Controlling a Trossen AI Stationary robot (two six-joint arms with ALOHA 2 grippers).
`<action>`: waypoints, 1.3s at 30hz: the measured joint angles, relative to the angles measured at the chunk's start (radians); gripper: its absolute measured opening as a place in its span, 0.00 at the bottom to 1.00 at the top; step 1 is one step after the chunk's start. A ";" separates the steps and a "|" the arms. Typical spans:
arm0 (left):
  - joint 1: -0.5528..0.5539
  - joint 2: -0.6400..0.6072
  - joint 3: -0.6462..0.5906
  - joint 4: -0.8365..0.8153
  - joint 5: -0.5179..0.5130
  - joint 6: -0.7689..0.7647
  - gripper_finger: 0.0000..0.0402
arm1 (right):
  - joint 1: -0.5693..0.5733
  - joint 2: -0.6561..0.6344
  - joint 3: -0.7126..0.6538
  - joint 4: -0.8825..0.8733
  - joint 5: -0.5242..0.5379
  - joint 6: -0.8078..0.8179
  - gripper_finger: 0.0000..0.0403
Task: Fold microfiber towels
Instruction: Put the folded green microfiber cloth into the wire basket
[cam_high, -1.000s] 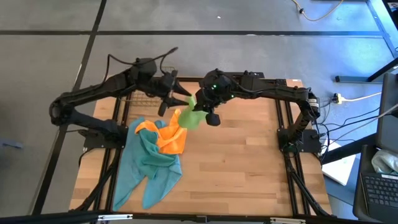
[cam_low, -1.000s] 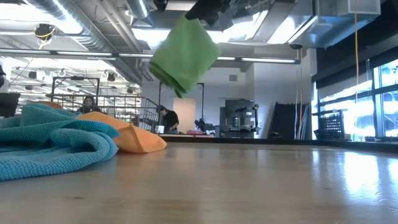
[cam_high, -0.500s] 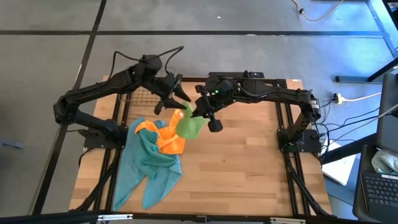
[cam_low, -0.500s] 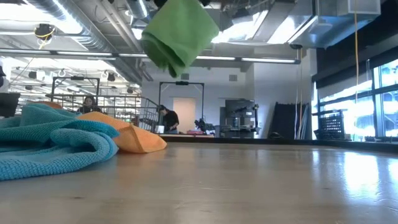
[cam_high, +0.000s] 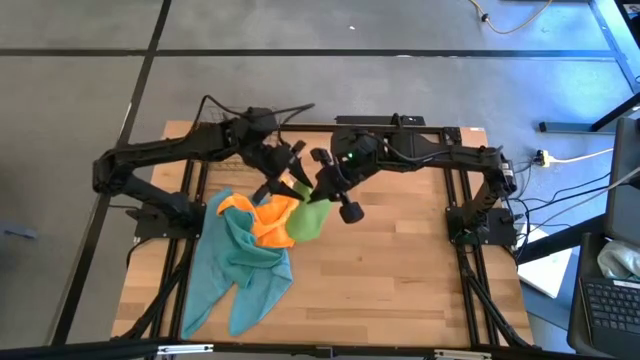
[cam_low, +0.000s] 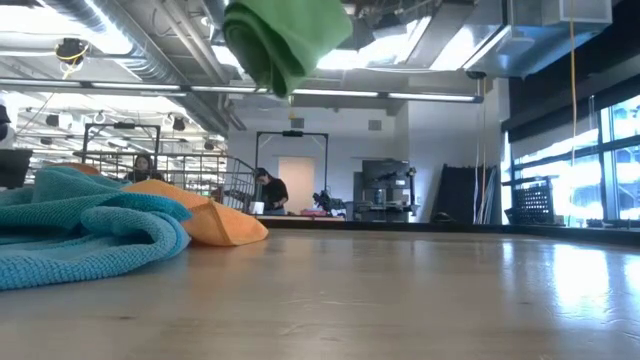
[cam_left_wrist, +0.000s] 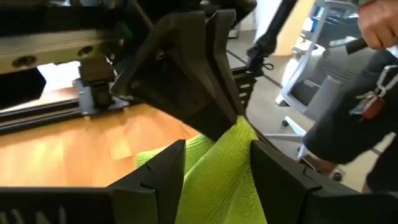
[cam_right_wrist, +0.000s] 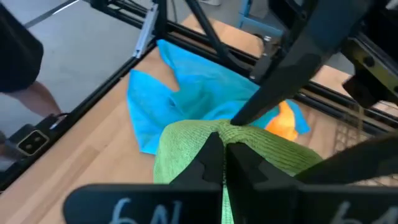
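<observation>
Lime green towel (cam_high: 308, 218) held up in the air above the wooden counter (cam_high: 400, 270), near the counter's back middle, hanging bunched and folded over itself. In the low view, green towel (cam_low: 285, 40) well clear of the counter top, its upper part cut off by the frame edge.

Right gripper (cam_high: 322, 178) pinched shut on the top fold of the green towel; in the right wrist view, dark fingers (cam_right_wrist: 214, 163) pressed together with the green cloth (cam_right_wrist: 186, 146) draped from them. Left gripper (cam_high: 288, 170) just beside it, reaching in from the left; in the left wrist view, its two fingers (cam_left_wrist: 168, 168) spread apart on either side of the green towel (cam_left_wrist: 217, 174), cloth lying between them without being squeezed, as far as visible. Right gripper's dark fingers (cam_left_wrist: 205, 81) meeting the same cloth from the opposite side in that view.

Orange towel (cam_high: 268, 215) crumpled on the counter's left part, touching the hanging green towel's left edge in the high view. Teal towels (cam_high: 240, 270) heaped and spread below and left of the orange one, partly under it, reaching toward the counter's front left corner. In the low view, teal heap (cam_low: 80, 230) nearest, orange towel (cam_low: 205, 222) behind it.

A person's hand and clothing (cam_left_wrist: 367, 81) visible beyond the counter in the left wrist view.
</observation>
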 joint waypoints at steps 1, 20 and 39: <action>-0.008 0.005 0.000 -0.002 0.000 0.000 0.43 | 0.008 0.000 0.000 -0.001 0.000 0.000 0.01; -0.089 0.011 0.000 -0.097 -0.166 0.048 0.41 | 0.044 0.000 0.000 -0.002 -0.001 -0.036 0.01; -0.104 -0.015 0.195 -0.400 -0.513 -0.077 0.01 | -0.064 0.000 -0.005 -0.023 0.214 -0.053 0.13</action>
